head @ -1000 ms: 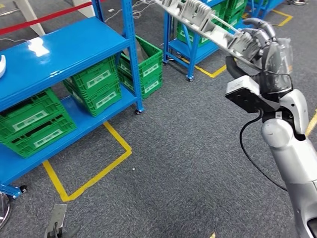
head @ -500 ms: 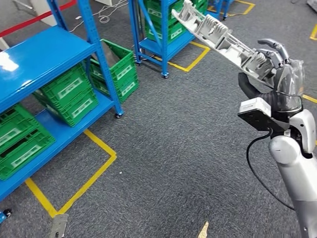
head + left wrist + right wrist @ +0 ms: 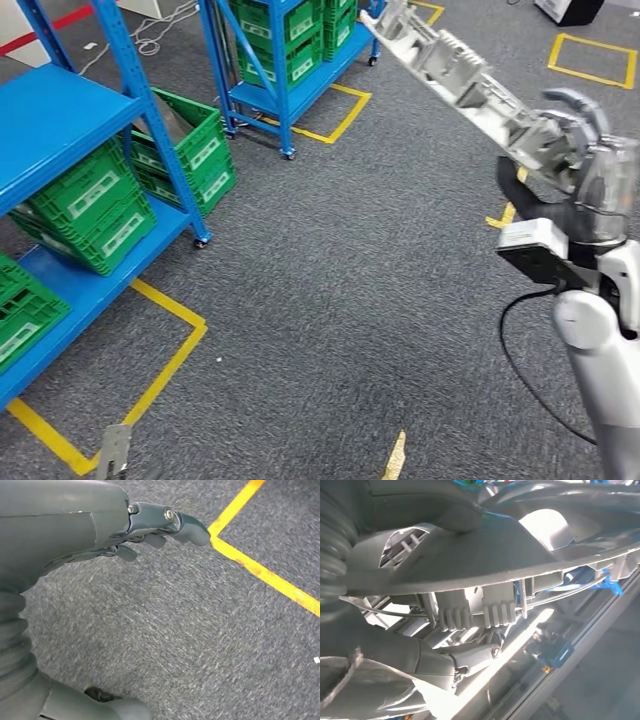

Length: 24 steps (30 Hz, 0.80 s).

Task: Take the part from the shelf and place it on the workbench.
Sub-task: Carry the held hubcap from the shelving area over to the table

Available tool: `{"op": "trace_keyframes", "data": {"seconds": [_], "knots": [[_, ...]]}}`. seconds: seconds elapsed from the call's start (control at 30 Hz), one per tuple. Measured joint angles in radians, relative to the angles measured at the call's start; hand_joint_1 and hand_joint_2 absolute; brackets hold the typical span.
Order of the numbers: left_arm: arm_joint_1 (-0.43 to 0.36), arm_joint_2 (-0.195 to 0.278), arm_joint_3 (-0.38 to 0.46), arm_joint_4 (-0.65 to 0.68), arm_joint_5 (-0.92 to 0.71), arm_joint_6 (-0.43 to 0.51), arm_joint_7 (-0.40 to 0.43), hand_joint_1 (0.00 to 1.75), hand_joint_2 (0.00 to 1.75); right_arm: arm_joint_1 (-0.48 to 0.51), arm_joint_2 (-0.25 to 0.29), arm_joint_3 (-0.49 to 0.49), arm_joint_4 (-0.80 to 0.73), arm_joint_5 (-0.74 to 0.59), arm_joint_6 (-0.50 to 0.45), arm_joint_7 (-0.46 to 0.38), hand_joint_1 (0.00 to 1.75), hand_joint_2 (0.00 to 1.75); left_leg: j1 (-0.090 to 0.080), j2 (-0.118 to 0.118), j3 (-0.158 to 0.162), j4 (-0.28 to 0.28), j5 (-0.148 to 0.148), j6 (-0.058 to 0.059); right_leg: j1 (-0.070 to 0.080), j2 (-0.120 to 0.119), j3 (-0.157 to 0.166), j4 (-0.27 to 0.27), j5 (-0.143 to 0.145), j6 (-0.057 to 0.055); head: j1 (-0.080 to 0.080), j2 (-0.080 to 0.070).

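My right hand (image 3: 562, 135) grips one end of a long grey ribbed plastic part (image 3: 453, 75), which sticks out up and to the left over the floor in the head view. In the right wrist view the part (image 3: 478, 565) runs across the picture with the thumb over it and the fingers (image 3: 471, 660) curled under it. The left hand (image 3: 113, 525) hangs over the grey carpet, its fingers close together and nothing in it.
A blue shelf (image 3: 60, 120) with green crates (image 3: 90, 205) stands at the left, a second blue rack (image 3: 287, 60) with crates behind it. Yellow floor lines (image 3: 151, 370) mark bays on the grey carpet. A yellow line (image 3: 264, 572) crosses the left wrist view.
The whole head view has swung to the right: the shelves slid left and the far rack with them. The right hand keeps its hold on the part.
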Motion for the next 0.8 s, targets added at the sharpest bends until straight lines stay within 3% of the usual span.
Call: {"op": "trace_keyframes", "data": {"seconds": [0.07,0.1,0.13,0.17,0.2,0.27,0.33,0.4,0.47,0.53,0.6,0.63,0.7,0.77,0.8], "knots": [[0.003,-0.001,0.000,0.000,-0.002,0.000,0.003,0.00,1.75,0.009,0.000,-0.002,-0.003,0.003,0.000,0.000,1.75,1.75,-0.003,0.022,-0.003,0.000,0.001,0.002,0.000,-0.032,-0.055,0.132,-0.059,0.005,0.003,0.000],[0.005,-0.002,0.000,0.000,-0.004,0.000,0.005,0.00,1.75,0.016,0.000,-0.004,-0.006,0.004,0.000,-0.001,1.75,1.75,-0.004,0.033,-0.003,0.001,0.000,0.003,0.000,-0.038,-0.069,0.171,-0.069,0.007,0.003,0.000],[0.006,-0.003,0.000,0.000,-0.006,0.000,0.008,0.00,1.75,0.022,0.000,-0.006,-0.009,0.006,-0.001,-0.001,1.75,1.75,-0.005,0.045,-0.004,0.001,0.000,0.002,-0.001,-0.041,-0.065,0.172,-0.062,0.007,0.003,0.000],[0.007,-0.004,0.000,0.000,-0.008,0.000,0.011,0.00,1.75,0.028,0.000,-0.008,-0.013,0.007,-0.001,-0.001,1.75,1.75,-0.005,0.055,-0.003,0.002,-0.001,0.001,-0.001,-0.046,-0.039,0.131,-0.039,0.008,0.003,0.000],[0.007,-0.005,0.000,0.000,-0.010,0.000,0.013,0.00,1.75,0.033,0.000,-0.011,-0.018,0.008,-0.001,-0.001,1.75,1.75,-0.005,0.065,-0.003,0.003,-0.002,-0.001,0.000,-0.062,0.001,0.061,-0.009,0.007,0.004,0.000],[0.008,-0.005,0.000,0.000,-0.012,0.000,0.015,0.00,1.75,0.038,0.000,-0.019,-0.030,0.010,-0.002,-0.001,1.75,1.75,-0.012,0.083,-0.005,0.009,-0.007,-0.009,0.007,-0.100,0.071,-0.060,0.023,0.000,0.003,0.000],[0.011,-0.006,0.000,0.000,-0.017,0.000,0.017,0.00,1.75,0.043,-0.002,-0.027,-0.041,0.015,-0.003,0.001,1.75,1.75,-0.018,0.100,-0.006,0.013,-0.010,-0.015,0.014,-0.108,0.089,-0.093,0.022,-0.013,0.001,0.000],[0.012,-0.007,-0.001,0.000,-0.027,0.000,0.022,0.00,1.75,0.052,-0.008,-0.036,-0.050,0.021,-0.002,0.005,1.75,1.75,-0.017,0.108,-0.005,0.016,-0.015,-0.023,0.011,-0.086,0.084,-0.094,0.027,-0.026,0.001,0.000],[0.012,-0.008,-0.004,0.000,-0.039,-0.001,0.030,0.00,1.75,0.058,-0.019,-0.049,-0.061,0.025,0.000,0.012,1.75,1.75,-0.012,0.070,-0.019,0.056,-0.049,-0.032,0.008,-0.067,0.084,-0.096,0.030,-0.037,-0.002,0.000],[0.015,-0.012,-0.008,0.000,-0.048,-0.001,0.036,0.00,1.75,0.065,-0.029,-0.065,-0.073,0.027,0.001,0.018,1.75,1.75,-0.008,0.024,-0.067,0.173,-0.114,-0.037,0.007,-0.047,0.084,-0.097,0.031,-0.044,-0.005,0.000],[0.018,-0.015,-0.012,0.000,-0.052,-0.002,0.040,0.00,1.75,0.083,-0.039,-0.083,-0.088,0.025,0.000,0.020,1.75,1.75,-0.008,0.013,-0.117,0.288,-0.153,-0.035,0.010,-0.022,0.084,-0.096,0.032,-0.046,-0.006,0.000],[0.019,-0.016,-0.014,0.000,-0.053,-0.002,0.040,0.00,1.75,0.095,-0.045,-0.095,-0.097,0.024,0.000,0.020,1.75,1.75,-0.008,0.011,-0.124,0.302,-0.146,-0.032,0.011,-0.009,0.085,-0.096,0.032,-0.047,-0.006,0.000],[0.018,-0.017,-0.019,0.000,-0.055,-0.003,0.038,0.00,1.75,0.119,-0.057,-0.121,-0.117,0.021,-0.002,0.020,1.75,1.75,-0.009,-0.005,-0.088,0.215,-0.077,-0.021,0.013,0.017,0.088,-0.095,0.032,-0.046,-0.006,0.000],[0.016,-0.017,-0.023,0.000,-0.056,-0.005,0.034,0.00,1.75,0.142,-0.067,-0.146,-0.137,0.017,-0.004,0.019,1.75,1.75,-0.008,-0.061,-0.036,0.093,-0.014,-0.006,0.010,0.041,0.086,-0.094,0.034,-0.044,-0.004,0.000],[0.015,-0.017,-0.023,0.000,-0.056,-0.006,0.031,0.00,1.75,0.152,-0.070,-0.157,-0.145,0.014,-0.007,0.019,1.75,1.75,-0.008,-0.083,-0.022,0.056,-0.001,-0.001,0.007,0.052,0.081,-0.094,0.036,-0.039,-0.005,0.000]]}}
